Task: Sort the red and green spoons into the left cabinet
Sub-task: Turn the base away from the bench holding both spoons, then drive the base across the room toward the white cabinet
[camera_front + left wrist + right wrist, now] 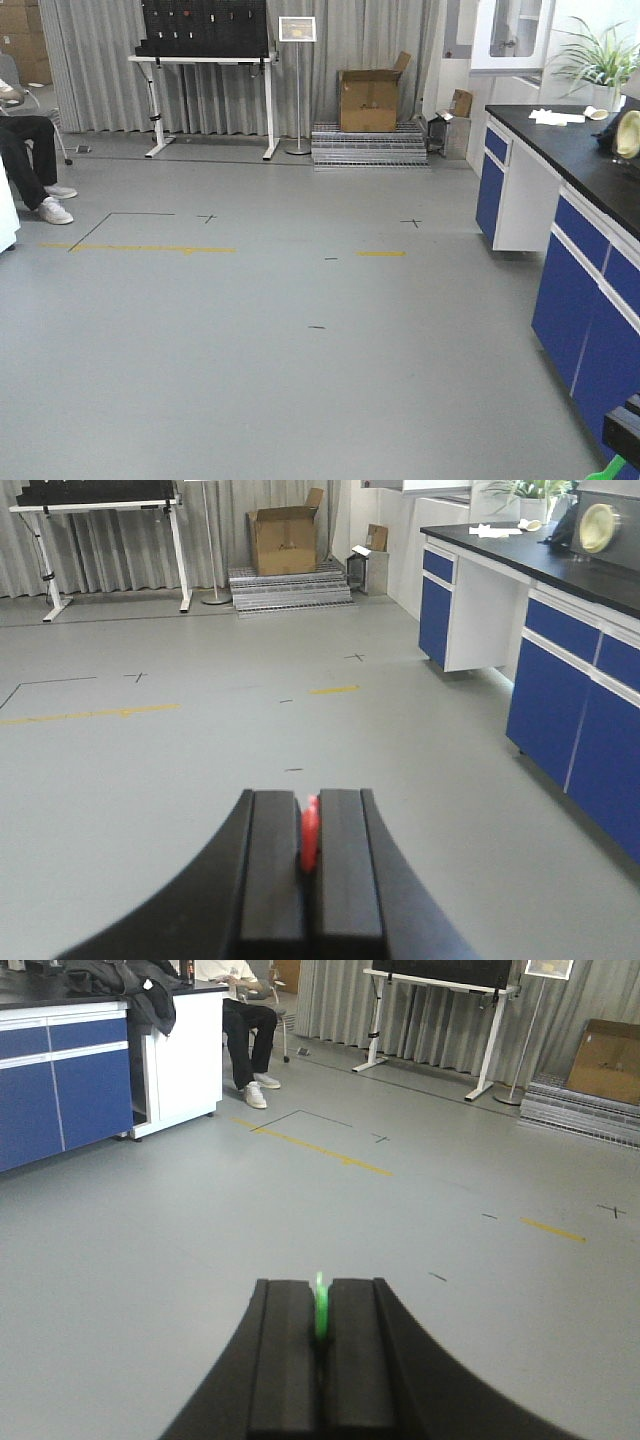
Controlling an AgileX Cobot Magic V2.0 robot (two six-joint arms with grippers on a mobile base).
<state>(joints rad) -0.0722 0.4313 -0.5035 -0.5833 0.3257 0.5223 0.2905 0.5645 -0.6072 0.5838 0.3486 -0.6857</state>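
Red spoon (310,835) is sitting clamped in left gripper (308,810), green spoon (321,1310) in right gripper (320,1292). Carrying step, seemingly; unseen cabinet needs reaching.

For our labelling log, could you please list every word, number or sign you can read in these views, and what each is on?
No text is readable in any view.
Framed sign on the floor stand: print too small and blurred to read.
Cardboard box: a faint dark mark, illegible.

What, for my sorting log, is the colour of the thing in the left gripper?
Red spoon, clearest in the left wrist view.
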